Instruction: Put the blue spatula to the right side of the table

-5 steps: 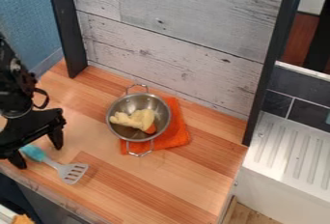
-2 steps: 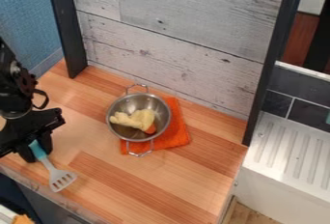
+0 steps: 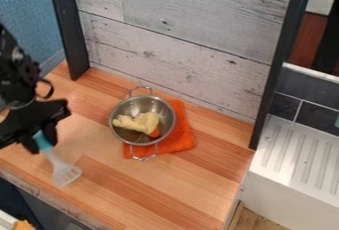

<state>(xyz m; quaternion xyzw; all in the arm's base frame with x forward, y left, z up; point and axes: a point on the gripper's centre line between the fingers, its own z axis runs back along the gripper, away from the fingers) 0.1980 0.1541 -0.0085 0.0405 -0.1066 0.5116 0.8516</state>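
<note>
One blue-handled spatula [image 3: 56, 161] is held by its handle in the black gripper [image 3: 41, 143], whose fingers are closed round it at the left of the view, over the left part of the wooden bench [image 3: 152, 189], with the pale slotted head slanting down toward the bench's near edge. Right of it, well apart from the spatula, a metal colander-like bowl [image 3: 124, 106] with two wire handles sits on an orange cloth [image 3: 187, 135], and in the bowl lie a pale yellow lumpy piece [image 3: 140, 123] and a small orange piece [image 3: 155, 133].
</note>
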